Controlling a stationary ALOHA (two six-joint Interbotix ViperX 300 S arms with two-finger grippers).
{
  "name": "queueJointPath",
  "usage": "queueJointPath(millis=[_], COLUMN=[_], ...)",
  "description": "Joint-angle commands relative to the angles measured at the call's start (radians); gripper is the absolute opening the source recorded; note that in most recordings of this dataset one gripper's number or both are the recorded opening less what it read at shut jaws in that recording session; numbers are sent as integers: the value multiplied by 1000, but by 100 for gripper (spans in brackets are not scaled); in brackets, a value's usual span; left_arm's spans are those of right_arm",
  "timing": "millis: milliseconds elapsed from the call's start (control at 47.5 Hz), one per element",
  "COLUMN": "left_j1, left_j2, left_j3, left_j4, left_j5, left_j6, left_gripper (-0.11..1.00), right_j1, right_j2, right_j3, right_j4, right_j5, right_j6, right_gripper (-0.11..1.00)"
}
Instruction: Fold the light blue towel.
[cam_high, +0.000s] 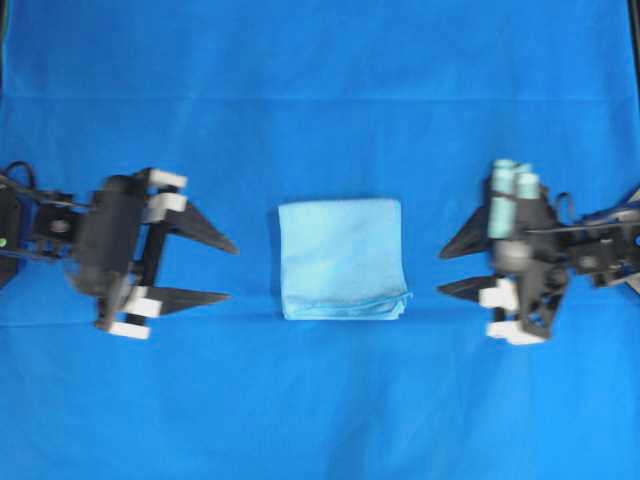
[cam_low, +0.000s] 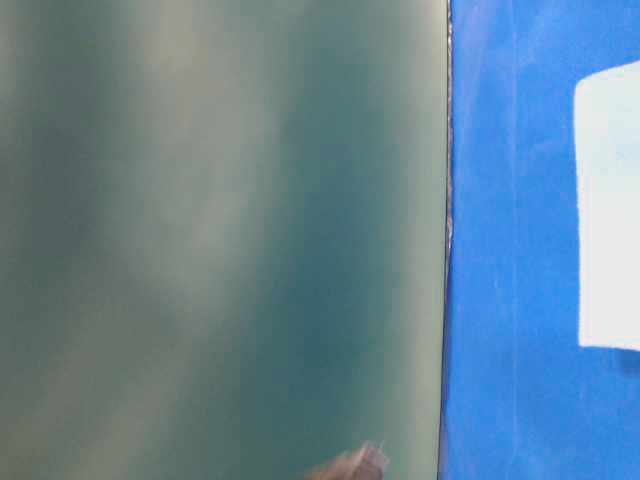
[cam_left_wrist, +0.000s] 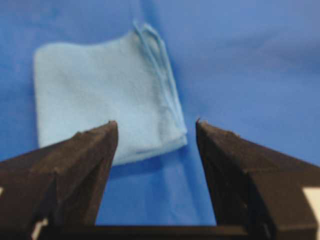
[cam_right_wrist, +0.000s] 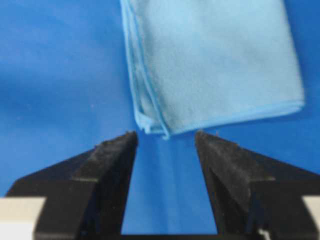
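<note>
1 light blue towel (cam_high: 341, 257), soft, square, folded in layers | 1 big blue cloth (cam_high: 320, 80) under | 2 black grippers: left gripper (cam_high: 232, 270), right gripper (cam_high: 443, 271), jaws apart, holding nothing

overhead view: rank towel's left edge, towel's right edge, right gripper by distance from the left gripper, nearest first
1. Left edge of the light blue towel, facing the left gripper.
2. Towel's right edge, past centre.
3. Right gripper, far right, jaws open towards the towel.
</note>
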Motion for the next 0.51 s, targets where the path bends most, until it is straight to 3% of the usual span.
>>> queueJointPath(millis=[0,253,484], left_j1=[-3,5,55], left_j2=[-92,-351,-580], left_j3=[43,181,311], left_j4=[0,2,2], left_j5=[-35,-35,-8], left_j6=[-3,-3,-3], left_gripper=[61,61,61], right_j1=[-6,-40,-137], right_j2=[-104,-371,-574], right_j3=[31,172,321], right_j4=[-21,-78,-92], right_j5=[-9,-14,-54], right_j6=[2,2,2], right_gripper=[56,56,56])
